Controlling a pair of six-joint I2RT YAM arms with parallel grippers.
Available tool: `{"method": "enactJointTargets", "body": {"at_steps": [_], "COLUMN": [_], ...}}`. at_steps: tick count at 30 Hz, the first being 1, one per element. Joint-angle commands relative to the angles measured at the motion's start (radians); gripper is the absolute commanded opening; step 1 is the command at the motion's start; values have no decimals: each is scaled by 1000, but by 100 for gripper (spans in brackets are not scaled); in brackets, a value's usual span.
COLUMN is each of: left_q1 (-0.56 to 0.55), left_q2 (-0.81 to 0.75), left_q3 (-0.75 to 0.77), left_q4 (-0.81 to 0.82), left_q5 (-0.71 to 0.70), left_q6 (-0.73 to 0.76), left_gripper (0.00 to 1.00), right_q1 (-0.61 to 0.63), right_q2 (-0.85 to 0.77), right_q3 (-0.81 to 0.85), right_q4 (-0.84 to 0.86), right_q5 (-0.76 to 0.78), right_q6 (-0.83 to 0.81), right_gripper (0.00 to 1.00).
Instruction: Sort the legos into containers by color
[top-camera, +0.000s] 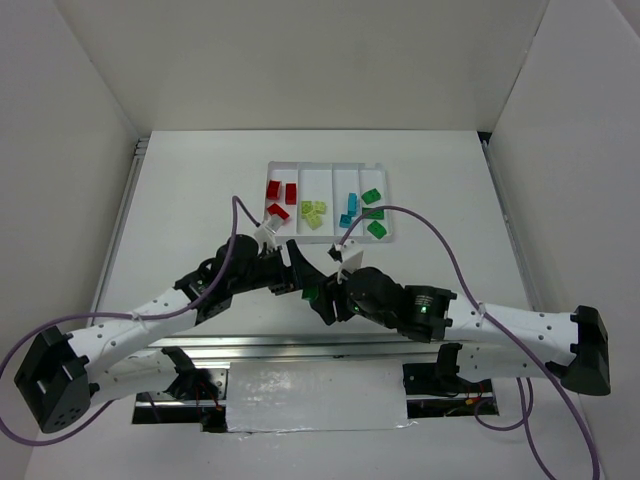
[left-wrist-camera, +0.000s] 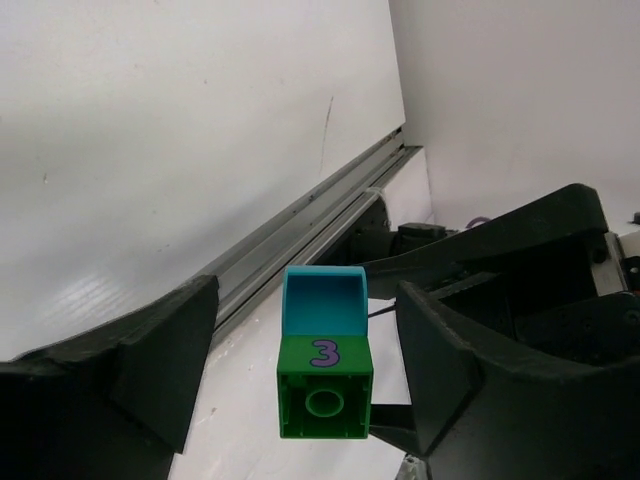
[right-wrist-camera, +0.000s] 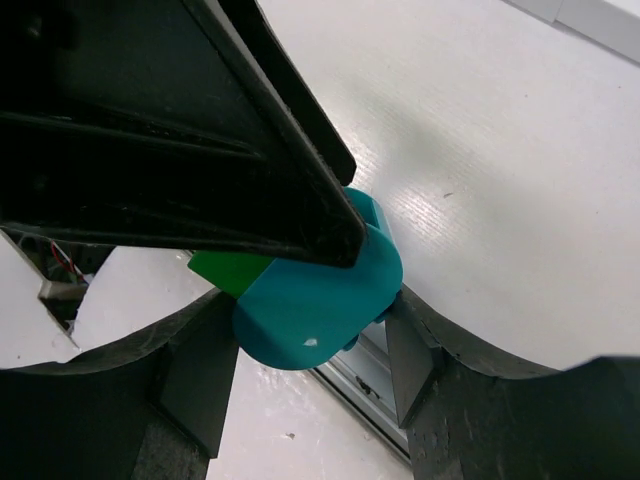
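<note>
A cyan rounded brick (left-wrist-camera: 323, 300) is stuck to a green brick (left-wrist-camera: 322, 402) marked with a purple 3. My right gripper (right-wrist-camera: 310, 335) is shut on the cyan part (right-wrist-camera: 320, 300), and a sliver of the green part (right-wrist-camera: 230, 268) shows beside it. My left gripper (left-wrist-camera: 310, 335) is open around the pair, with a gap on each side. Both grippers (top-camera: 300, 278) (top-camera: 324, 298) meet above the table's near middle, where the green brick (top-camera: 311, 293) shows. The white tray (top-camera: 330, 165) holds red bricks (top-camera: 272, 188), yellow-green bricks (top-camera: 313, 213), cyan bricks (top-camera: 350, 200) and green bricks (top-camera: 371, 196) in separate compartments.
A metal rail (left-wrist-camera: 300, 215) runs along the table's edge. White walls (top-camera: 80, 130) enclose the table on the left, back and right. Purple cables (top-camera: 440, 250) loop over both arms.
</note>
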Motion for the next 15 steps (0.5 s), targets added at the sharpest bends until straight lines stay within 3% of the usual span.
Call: {"method": "enactJointTargets", "body": {"at_steps": [1, 2, 8, 11, 15], "left_q1": [-4, -4, -4, -5, -5], "left_q2": [-31, -31, -31, -33, -34], "left_q3": [17, 21, 27, 27, 37], "left_q4": [35, 32, 40, 40, 32], "left_q5": [-14, -11, 21, 30, 39], "left_q6": [-2, -2, 1, 3, 11], "left_gripper": [74, 56, 53, 35, 23], "right_q1": [6, 6, 6, 6, 6], "right_q2": [-37, -37, -8, 26, 64], "right_q3": [15, 18, 50, 70, 100], "right_q4": [65, 59, 39, 21, -11], "right_q5": [31, 59, 112, 174, 215], "right_q6": [1, 15, 18, 33, 44], "right_gripper": [20, 20, 20, 20, 20]}}
